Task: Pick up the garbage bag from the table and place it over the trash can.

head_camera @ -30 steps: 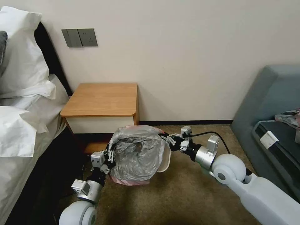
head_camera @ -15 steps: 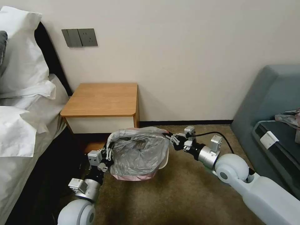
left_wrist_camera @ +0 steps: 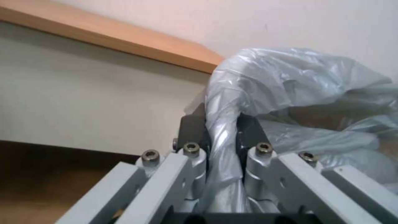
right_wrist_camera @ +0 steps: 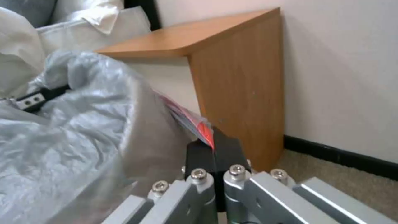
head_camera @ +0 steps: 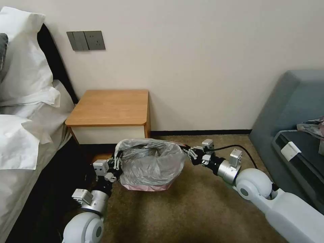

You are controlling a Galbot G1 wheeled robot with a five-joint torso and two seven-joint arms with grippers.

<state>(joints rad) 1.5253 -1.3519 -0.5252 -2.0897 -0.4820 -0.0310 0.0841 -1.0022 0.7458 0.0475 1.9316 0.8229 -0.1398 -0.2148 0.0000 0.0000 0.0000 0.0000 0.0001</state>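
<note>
Two grippers hold the garbage bag stretched open between them, low over the brown carpet just in front of the table. The left gripper is clenched on a bunched fold of film at the bag's left side; in the left wrist view its dark pads squeeze a twisted rope of glossy grey plastic. The right gripper pinches the opposite edge, and in the right wrist view its black fingertips are pressed together on the bag's thin pink rim.

The bag is thin, translucent and heavily wrinkled, with shiny creases, and its mouth gapes upward in a rough oval. Its film drapes down the sides of the trash can, and a pink band runs along the bag's bottom edge. The table has a smooth orange-brown wooden top with rounded corners and a flat white drawer front.
</note>
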